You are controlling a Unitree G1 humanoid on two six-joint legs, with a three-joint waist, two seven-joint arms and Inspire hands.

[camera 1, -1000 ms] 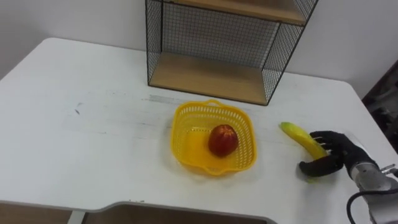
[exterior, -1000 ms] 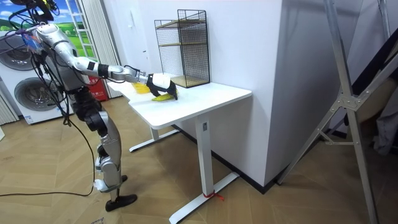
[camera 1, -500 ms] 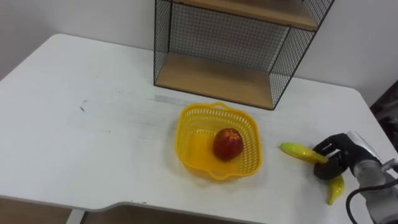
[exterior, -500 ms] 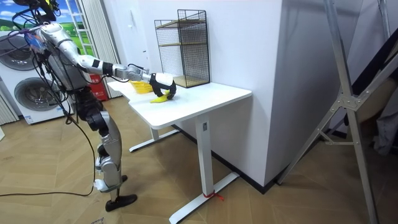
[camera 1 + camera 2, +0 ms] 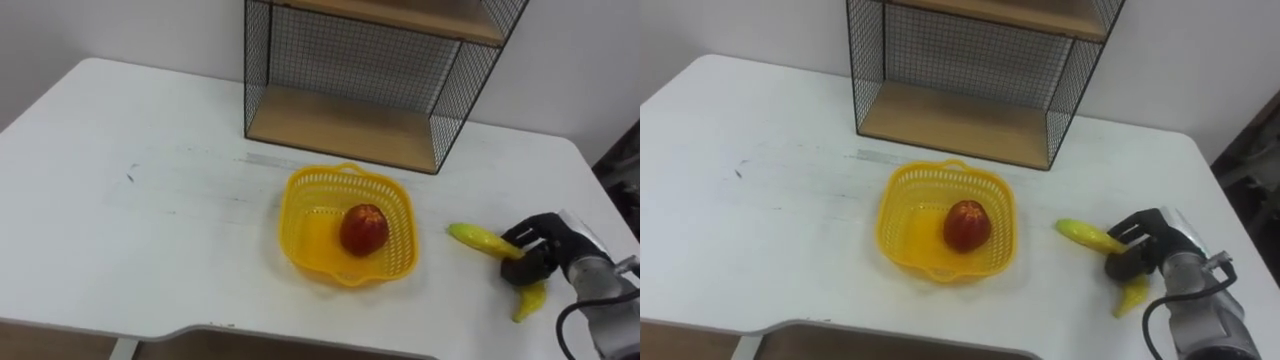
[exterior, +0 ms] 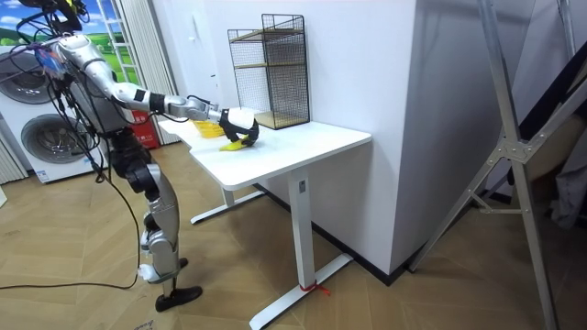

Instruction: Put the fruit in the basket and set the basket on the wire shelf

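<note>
right hand [image 5: 537, 256] curled round banana [image 5: 474, 238] middle | banana long axis 10-to-5 o'clock | basket [image 5: 299, 236], holding apple [image 5: 363, 229], at 9 o'clock from hand

apple [image 5: 363, 228] in basket [image 5: 305, 200] | banana [image 5: 478, 239] right, perhaps touching table [image 5: 150, 230] | shelf [image 5: 345, 125] behind

The basket [image 5: 345, 172] is moulded in glossy plastic lattice, the wire shelf [image 5: 350, 50] built of black metal mesh and wood, the counter [image 5: 150, 230] finished matt.
</note>
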